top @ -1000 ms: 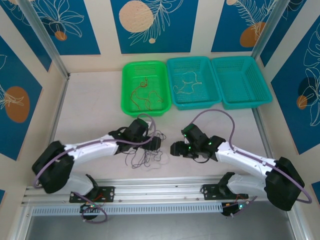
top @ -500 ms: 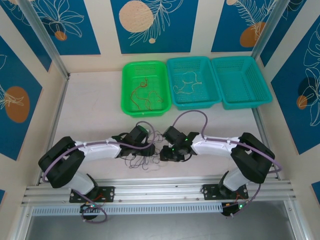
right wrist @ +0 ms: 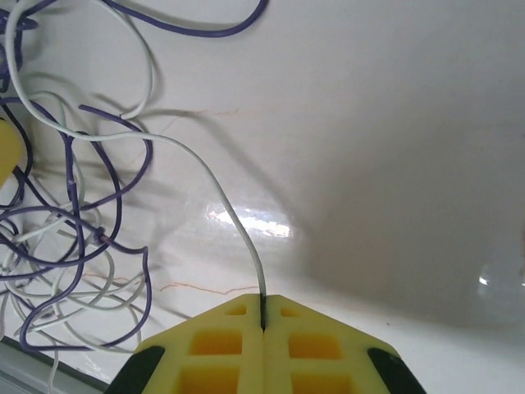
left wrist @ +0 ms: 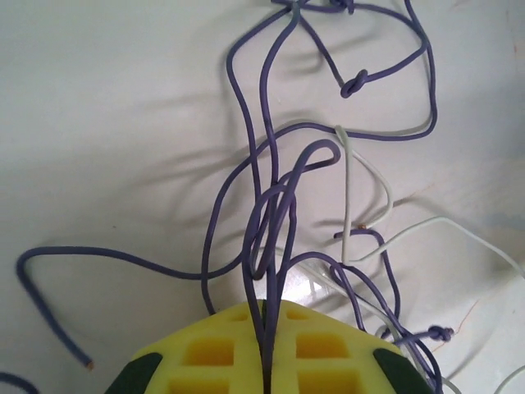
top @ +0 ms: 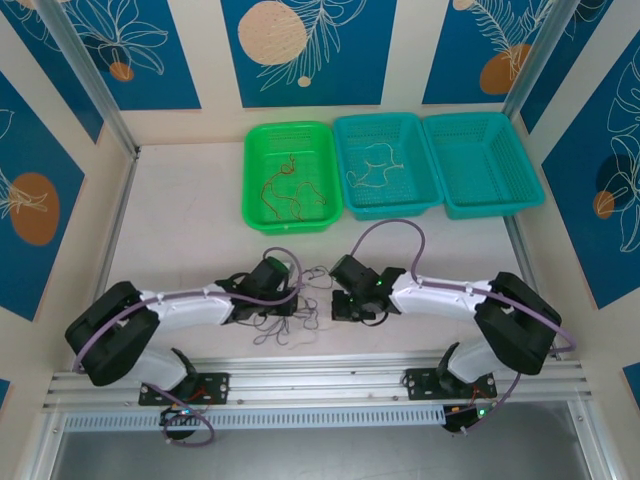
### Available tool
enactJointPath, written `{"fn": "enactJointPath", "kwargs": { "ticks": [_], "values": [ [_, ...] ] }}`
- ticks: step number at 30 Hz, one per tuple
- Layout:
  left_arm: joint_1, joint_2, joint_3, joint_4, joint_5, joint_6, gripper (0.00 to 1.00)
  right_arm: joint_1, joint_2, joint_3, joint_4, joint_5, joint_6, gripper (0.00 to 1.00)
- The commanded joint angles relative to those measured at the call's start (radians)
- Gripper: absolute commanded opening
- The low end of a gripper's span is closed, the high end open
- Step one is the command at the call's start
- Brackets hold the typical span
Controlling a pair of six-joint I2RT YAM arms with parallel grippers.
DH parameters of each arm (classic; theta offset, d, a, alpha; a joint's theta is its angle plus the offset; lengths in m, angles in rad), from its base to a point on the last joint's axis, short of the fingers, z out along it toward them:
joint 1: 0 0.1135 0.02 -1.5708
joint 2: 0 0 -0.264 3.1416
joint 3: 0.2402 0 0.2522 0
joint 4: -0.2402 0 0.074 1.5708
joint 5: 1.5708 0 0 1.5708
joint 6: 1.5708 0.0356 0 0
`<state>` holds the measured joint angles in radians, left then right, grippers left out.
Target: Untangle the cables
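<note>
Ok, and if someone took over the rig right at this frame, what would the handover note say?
Left claw: shut on purple cables running out of the clump.
Right claw: shut on a white cable from the same clump.
The clump lies on the table between the two claws.
Done: reddish-brown cables lie in the green basket, pale cables in the middle teal basket.
Left: probably draw the claws apart to free the white cable from the purple cables, then sort the rest of the clump.
</note>
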<state>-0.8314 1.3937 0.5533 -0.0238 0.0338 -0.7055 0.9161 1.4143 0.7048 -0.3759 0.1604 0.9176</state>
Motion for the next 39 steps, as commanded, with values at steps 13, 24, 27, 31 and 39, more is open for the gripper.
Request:
{"fn": "enactJointPath", "kwargs": {
  "ticks": [13, 24, 27, 31, 39],
  "values": [
    [0.131, -0.287, -0.078, -0.332, -0.249, -0.016, 0.00, -0.499, -0.615, -0.111, -0.193, 0.196, -0.068, 0.00],
    [0.215, -0.448, -0.162, -0.410, -0.258, -0.070, 0.00, -0.925, -0.634, 0.078, -0.126, -0.081, -0.170, 0.00],
    [0.233, -0.459, -0.171, -0.428, -0.270, -0.079, 0.00, -0.940, -0.608, 0.176, -0.120, -0.105, -0.158, 0.00],
    [0.263, -0.450, -0.164, -0.450, -0.294, -0.114, 0.00, -0.958, -0.558, 0.322, -0.121, -0.076, -0.160, 0.00],
    [0.312, -0.439, -0.161, -0.470, -0.321, -0.167, 0.00, -1.049, -0.430, 0.605, -0.103, -0.089, -0.118, 0.00]
  ]
}}
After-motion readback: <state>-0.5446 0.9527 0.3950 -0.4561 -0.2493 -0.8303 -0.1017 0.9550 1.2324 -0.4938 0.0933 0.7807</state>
